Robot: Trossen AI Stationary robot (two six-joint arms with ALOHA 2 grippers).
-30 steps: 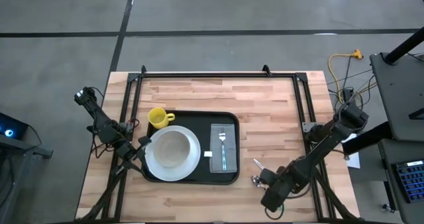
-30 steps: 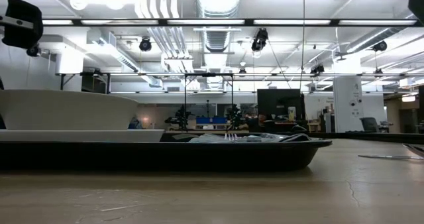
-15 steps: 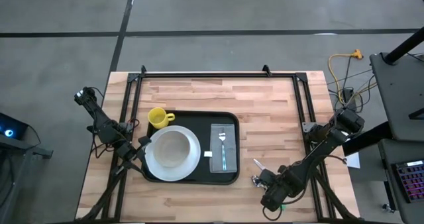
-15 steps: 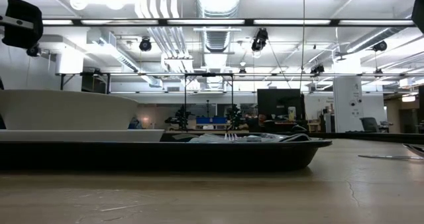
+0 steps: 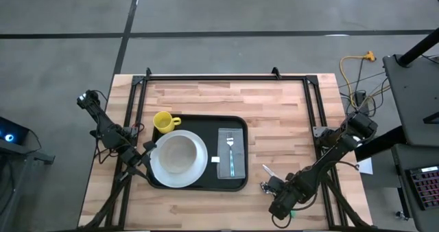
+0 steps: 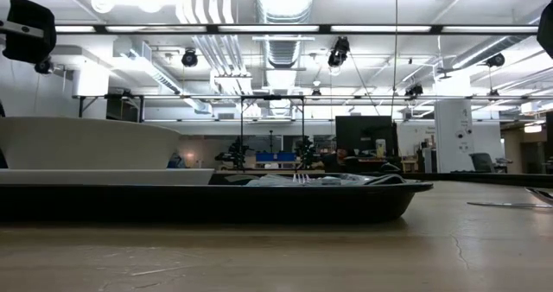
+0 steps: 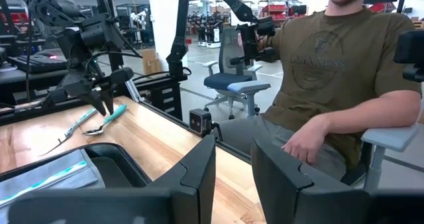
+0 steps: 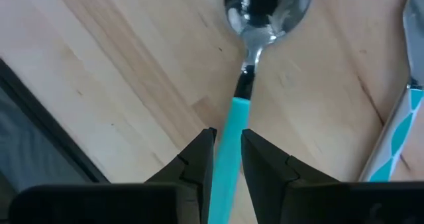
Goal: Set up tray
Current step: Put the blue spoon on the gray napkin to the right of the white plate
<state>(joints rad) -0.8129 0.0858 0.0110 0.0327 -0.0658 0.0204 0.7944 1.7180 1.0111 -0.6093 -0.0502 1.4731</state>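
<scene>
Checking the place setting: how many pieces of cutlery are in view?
3: a fork on the tray's napkin; a spoon on the table at the right pincer; a knife beside it.

Between the right end effector's point(image 8: 225, 159) dark fingers ran a teal handle on a shiny silver spoon point(image 8: 255, 48). Beside it lay a knife point(image 8: 397, 134) handle patterned teal and white. Beneath was the pale wood-grain table point(image 8: 119, 98).

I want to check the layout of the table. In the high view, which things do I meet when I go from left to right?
Left gripper → white plate on the tray → fork on the napkin → spoon at the right gripper.
</scene>
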